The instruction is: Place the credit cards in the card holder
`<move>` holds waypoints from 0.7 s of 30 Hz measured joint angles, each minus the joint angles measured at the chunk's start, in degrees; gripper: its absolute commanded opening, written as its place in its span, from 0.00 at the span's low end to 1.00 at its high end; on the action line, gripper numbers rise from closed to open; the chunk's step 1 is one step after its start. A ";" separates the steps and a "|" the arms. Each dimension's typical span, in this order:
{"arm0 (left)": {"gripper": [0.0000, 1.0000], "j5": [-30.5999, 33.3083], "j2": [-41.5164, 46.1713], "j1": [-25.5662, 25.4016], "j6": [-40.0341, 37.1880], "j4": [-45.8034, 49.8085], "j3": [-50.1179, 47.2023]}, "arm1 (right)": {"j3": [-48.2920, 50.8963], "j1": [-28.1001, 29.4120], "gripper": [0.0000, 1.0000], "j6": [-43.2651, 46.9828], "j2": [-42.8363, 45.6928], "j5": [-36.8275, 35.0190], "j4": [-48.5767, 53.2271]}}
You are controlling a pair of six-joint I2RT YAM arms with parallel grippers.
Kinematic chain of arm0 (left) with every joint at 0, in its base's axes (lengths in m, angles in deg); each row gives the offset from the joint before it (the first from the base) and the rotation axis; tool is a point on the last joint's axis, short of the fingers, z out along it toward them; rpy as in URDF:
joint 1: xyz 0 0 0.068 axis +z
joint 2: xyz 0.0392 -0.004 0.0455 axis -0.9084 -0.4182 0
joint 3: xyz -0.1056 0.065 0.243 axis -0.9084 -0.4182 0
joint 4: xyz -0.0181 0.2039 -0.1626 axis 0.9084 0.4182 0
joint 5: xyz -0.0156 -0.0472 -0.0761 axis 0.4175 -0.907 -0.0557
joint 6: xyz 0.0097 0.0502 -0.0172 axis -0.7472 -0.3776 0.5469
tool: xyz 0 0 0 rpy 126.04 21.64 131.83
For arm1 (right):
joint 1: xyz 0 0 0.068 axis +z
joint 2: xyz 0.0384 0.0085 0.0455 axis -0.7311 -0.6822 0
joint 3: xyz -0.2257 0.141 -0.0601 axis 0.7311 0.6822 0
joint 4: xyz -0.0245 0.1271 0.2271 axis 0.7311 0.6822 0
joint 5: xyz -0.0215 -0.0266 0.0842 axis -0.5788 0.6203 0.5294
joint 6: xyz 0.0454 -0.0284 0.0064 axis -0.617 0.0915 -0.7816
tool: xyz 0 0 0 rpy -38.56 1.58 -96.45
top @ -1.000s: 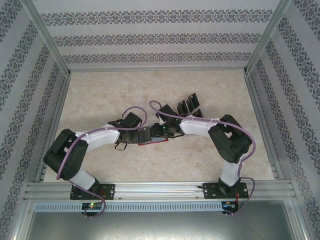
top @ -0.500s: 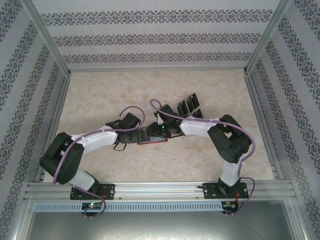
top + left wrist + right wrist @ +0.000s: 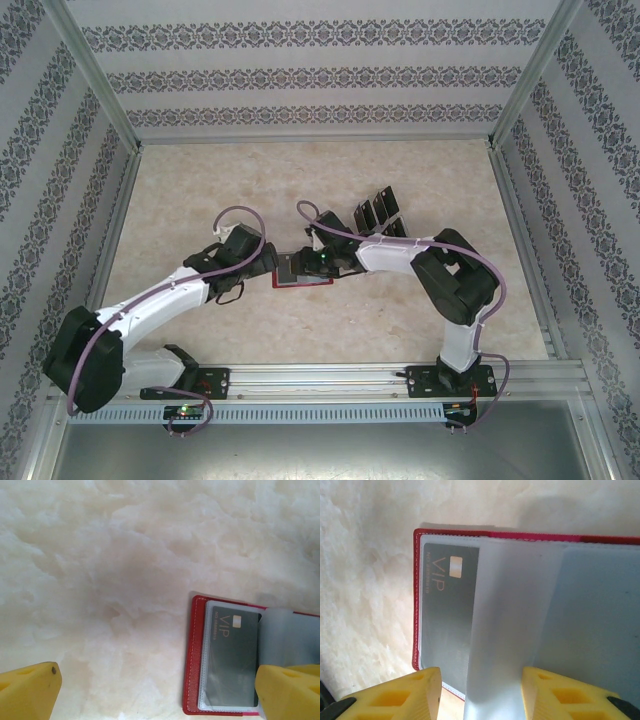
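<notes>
Now, card (image 3: pixel 447 620): likely stiff, slick; you grip an edge.
Left pincer (image 3: pixel 157 680): spread, empty.
Right pincer (image 3: pixel 481 675): part-spread astride sleeve (image 3: pixel 510 605).

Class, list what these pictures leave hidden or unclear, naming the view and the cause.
- Top external: card holder mostly hidden under left gripper and right gripper.
- Left wrist: its right side cut off by the frame edge.
- Right wrist: small print on the card blurred; frosted sleeve covers its right part.
</notes>
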 measured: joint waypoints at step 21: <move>1.00 0.13 8.31 0.00 5.60 0.00 -1.44 | -12.83 4.24 0.47 -0.74 -6.38 -0.04 2.71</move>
